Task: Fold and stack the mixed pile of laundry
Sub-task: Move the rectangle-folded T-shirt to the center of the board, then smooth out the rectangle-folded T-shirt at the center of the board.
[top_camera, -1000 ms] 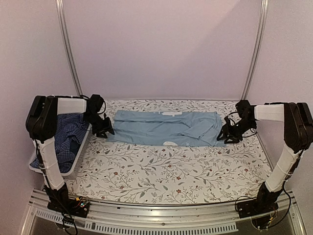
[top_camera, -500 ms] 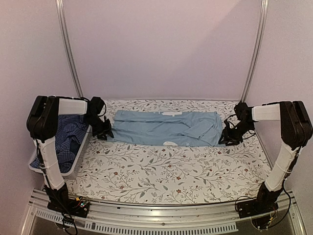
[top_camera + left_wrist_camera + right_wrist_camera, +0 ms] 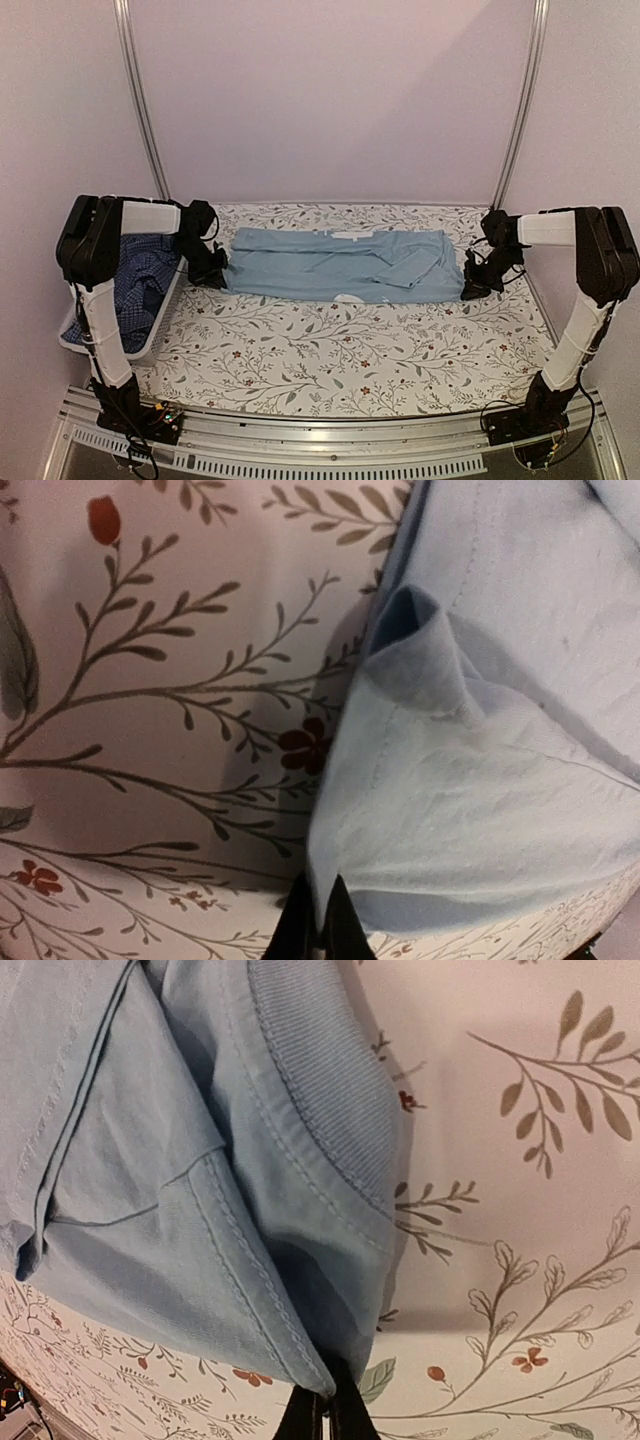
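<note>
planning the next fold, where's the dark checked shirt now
In the top view the dark checked shirt lies in the white basket at the left edge of the table, left of the light-blue shirt.

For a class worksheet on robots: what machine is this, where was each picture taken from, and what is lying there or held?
Two robot arms stand side by side. The wide picture comes from a fixed camera above and behind them; the close-ups come from cameras on their wrists. A light-blue shirt lies on the floral tablecloth. The left gripper is shut on one end, the right gripper on the other. A white basket at the left holds a dark blue checked shirt.
</note>
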Controlling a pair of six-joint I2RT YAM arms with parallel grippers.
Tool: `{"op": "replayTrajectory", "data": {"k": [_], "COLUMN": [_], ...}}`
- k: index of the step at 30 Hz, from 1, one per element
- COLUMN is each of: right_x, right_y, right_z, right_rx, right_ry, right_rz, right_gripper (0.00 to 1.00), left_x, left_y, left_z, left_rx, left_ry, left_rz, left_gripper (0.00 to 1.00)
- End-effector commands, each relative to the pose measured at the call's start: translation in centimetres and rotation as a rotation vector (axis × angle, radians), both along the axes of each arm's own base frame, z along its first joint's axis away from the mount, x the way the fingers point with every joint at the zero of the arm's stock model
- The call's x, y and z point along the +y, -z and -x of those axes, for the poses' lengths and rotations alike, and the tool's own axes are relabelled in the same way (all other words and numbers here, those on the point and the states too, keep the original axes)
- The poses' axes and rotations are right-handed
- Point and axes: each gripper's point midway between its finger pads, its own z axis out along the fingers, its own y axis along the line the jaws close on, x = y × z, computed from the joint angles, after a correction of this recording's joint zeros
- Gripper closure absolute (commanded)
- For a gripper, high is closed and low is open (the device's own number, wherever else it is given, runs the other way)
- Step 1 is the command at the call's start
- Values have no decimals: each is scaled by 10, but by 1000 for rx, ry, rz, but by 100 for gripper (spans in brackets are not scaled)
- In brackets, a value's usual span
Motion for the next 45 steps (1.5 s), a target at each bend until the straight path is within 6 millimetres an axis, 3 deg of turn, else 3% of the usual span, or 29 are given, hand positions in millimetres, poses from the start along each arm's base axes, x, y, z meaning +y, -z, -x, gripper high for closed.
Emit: {"op": "replayTrajectory", "data": {"k": [1,4,10,13,15,16,18,21,23,26,29,34,37,39,41,45], "right_x": [-29,-28,-25,-26,-21,-16,-7,-2,2,9,19,29,29,29,29,34], "right_y": [-17,-15,-5,-12,-7,-7,-15,-48,-73,-91,-85,-57,-41,-37,-33,-30], "right_z": [17,29,80,76,78,78,69,39,18,-11,-31,-50,-55,-61,-69,-82], "right_rx": [35,79,194,164,195,204,178,50,-39,-125,-131,-91,-79,-86,-91,-92], "right_ry": [93,87,115,131,119,106,89,92,89,74,55,52,43,37,35,30], "right_rz": [90,85,60,64,37,6,-46,-78,-104,-147,-208,-259,-254,-253,-251,-279], "right_gripper": [100,100,100,100,98,92,69,48,43,43,45,49,49,49,49,51], "left_x": [6,-3,-2,0,0,1,-1,-5,-14,-63,-151,-291,-360,-398,-424,-444], "left_y": [-6,-4,-1,0,-1,-5,-24,-70,-99,-137,-160,-165,-161,-154,-146,-129], "left_z": [19,33,70,86,90,88,71,31,10,-13,-5,20,38,57,72,87], "left_rx": [51,84,147,164,160,142,57,-140,-254,-435,-544,-735,-834,-885,-919,-911], "left_ry": [37,72,98,83,78,78,86,108,126,229,460,862,1053,1173,1269,1342], "left_rz": [-63,-64,-109,-98,-96,-95,-96,-100,-66,73,246,313,329,370,421,533], "left_gripper": [100,100,100,100,97,86,61,43,37,36,37,40,42,44,46,49]}}
